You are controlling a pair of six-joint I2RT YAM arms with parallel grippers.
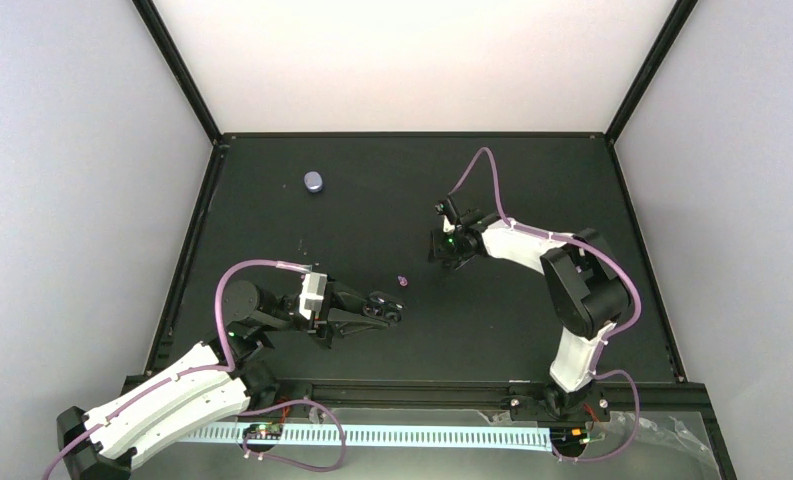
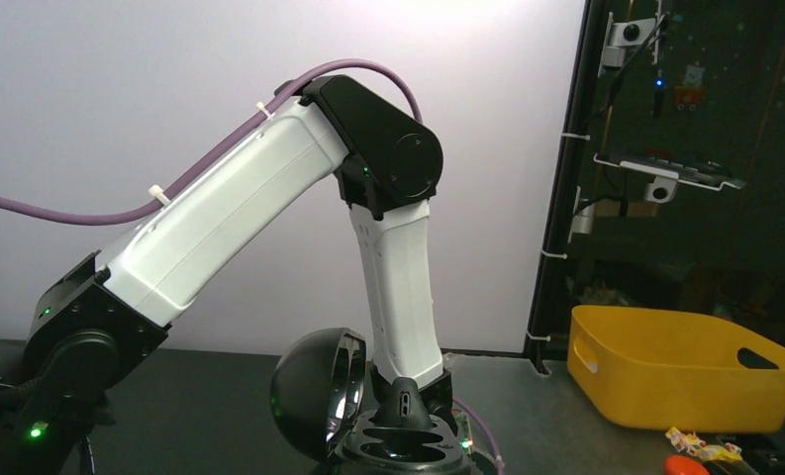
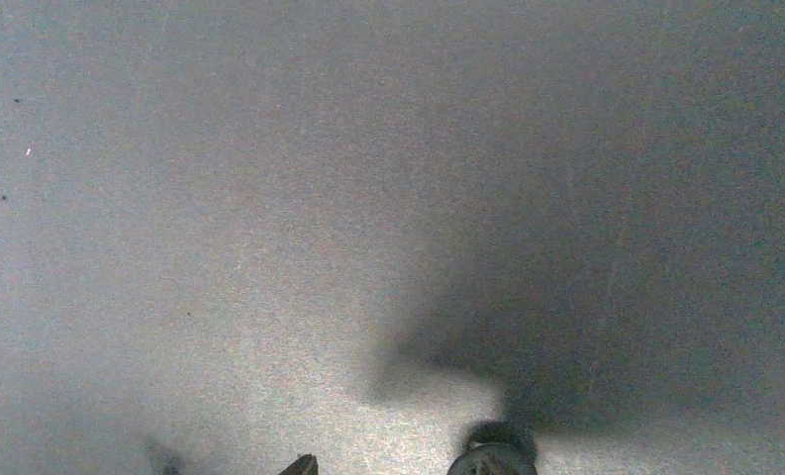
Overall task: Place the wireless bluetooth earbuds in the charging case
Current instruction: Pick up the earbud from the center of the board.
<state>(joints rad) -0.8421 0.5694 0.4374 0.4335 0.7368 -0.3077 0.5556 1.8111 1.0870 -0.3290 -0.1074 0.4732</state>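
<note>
Left arm [image 1: 172, 395] is stretched low rightward, jaws shut, near an earbud [image 1: 403, 281]. Right arm [image 1: 517, 243] is folded, jaws held partly open above the surface [image 1: 532, 180].

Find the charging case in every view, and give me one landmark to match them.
Top external: charging case lies alone, far left on the table.
Left wrist: not in it.
Right wrist: not in it.
Landmark: right arm in top external; right arm in left wrist.
</note>
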